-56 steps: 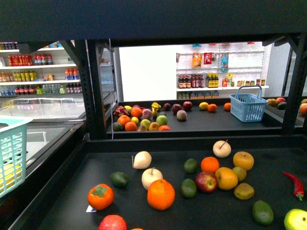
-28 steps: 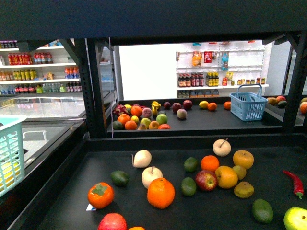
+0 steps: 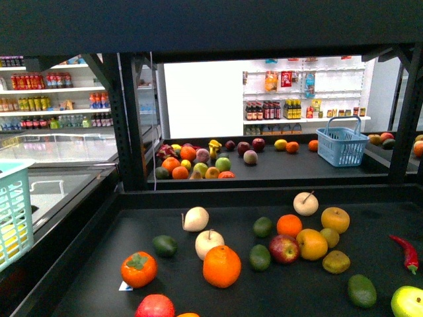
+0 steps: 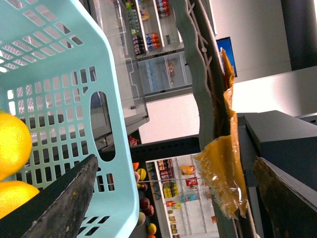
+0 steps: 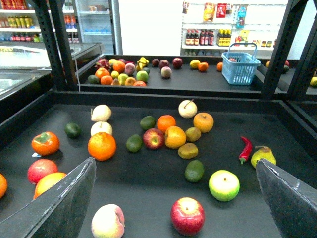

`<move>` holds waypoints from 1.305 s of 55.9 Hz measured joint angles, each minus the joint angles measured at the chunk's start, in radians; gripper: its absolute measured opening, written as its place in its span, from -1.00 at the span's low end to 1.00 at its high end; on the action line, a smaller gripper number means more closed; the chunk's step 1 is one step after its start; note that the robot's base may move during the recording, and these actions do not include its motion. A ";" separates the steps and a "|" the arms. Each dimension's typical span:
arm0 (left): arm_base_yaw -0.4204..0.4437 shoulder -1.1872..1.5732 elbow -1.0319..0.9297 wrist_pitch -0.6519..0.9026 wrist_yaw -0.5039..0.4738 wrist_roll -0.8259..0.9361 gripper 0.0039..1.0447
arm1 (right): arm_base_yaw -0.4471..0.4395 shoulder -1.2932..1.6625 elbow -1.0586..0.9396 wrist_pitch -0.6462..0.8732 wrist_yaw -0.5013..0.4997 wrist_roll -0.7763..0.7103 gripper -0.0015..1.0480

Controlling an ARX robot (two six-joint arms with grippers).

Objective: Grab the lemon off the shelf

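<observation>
The shelf is a black rimmed tray (image 3: pixel 132 218) with many loose fruits. A small dull-yellow oval fruit (image 3: pixel 336 262) beside the orange-yellow fruits looks like the lemon; it also shows in the right wrist view (image 5: pixel 187 150). A similar small yellow fruit (image 3: pixel 330 238) lies just behind it. My right gripper (image 5: pixel 173 198) is open and empty, above the tray's near part, well short of that fruit. My left gripper (image 4: pixel 173 208) is open and empty beside a mint-green basket (image 4: pixel 64 99) that holds yellow fruits (image 4: pixel 10 144). Neither arm shows in the front view.
The tray also holds oranges (image 3: pixel 221 266), apples (image 3: pixel 284 249), avocados (image 3: pixel 361 291), a red chilli (image 3: pixel 406 254), a persimmon (image 3: pixel 138 269) and a yellow-green fruit (image 3: pixel 408 302). Black uprights (image 3: pixel 129 125) stand at the back. A second stand behind carries fruit and a blue basket (image 3: pixel 342 145).
The mint-green basket at the left edge of the front view is still in about the same place. The fruits on the tray have not moved.
</observation>
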 joint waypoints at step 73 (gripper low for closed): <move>-0.684 -1.184 -0.550 -0.818 -0.636 1.107 0.85 | 0.000 0.000 0.000 0.000 0.000 0.000 0.86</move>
